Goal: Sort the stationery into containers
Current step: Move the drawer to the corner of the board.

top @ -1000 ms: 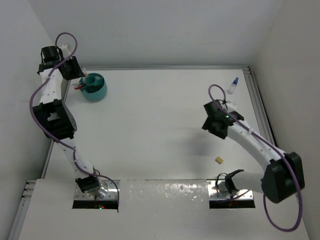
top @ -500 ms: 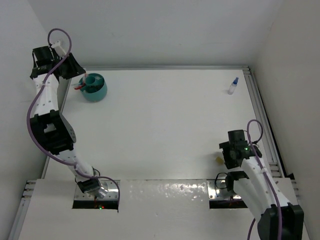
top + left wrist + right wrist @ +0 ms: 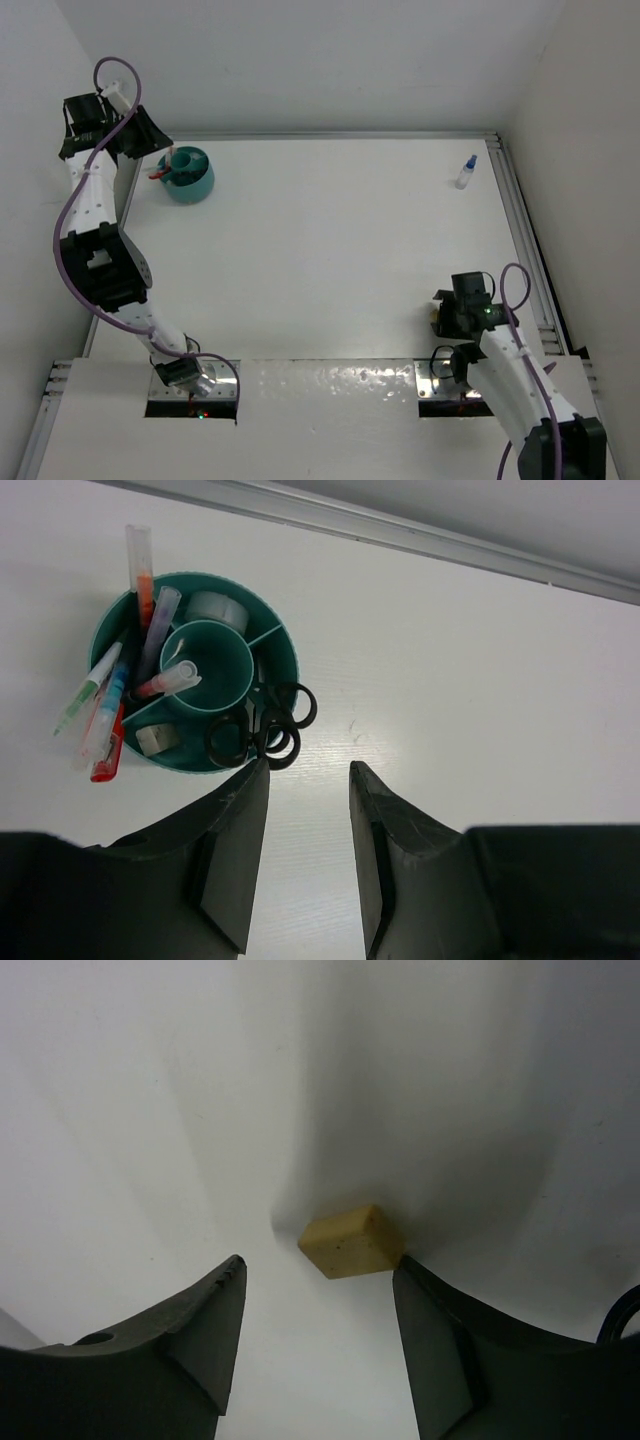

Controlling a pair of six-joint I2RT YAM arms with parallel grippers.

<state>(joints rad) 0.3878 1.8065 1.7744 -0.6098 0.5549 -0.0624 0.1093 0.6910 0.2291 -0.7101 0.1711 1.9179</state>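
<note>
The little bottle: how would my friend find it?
From above, on the flat white table, look to the far right corner by the grey metal rail. The small clear plastic bottle stands alone there, topped by a blue cap.

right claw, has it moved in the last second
Yes. In the top view the right claw pulled back from mid-table, away from the bottle, toward the near edge; it now hangs open at the tan block.

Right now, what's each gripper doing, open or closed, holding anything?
Left gripper: open, empty.
Right gripper: open, tan block at its fingertips, not gripped.
</note>
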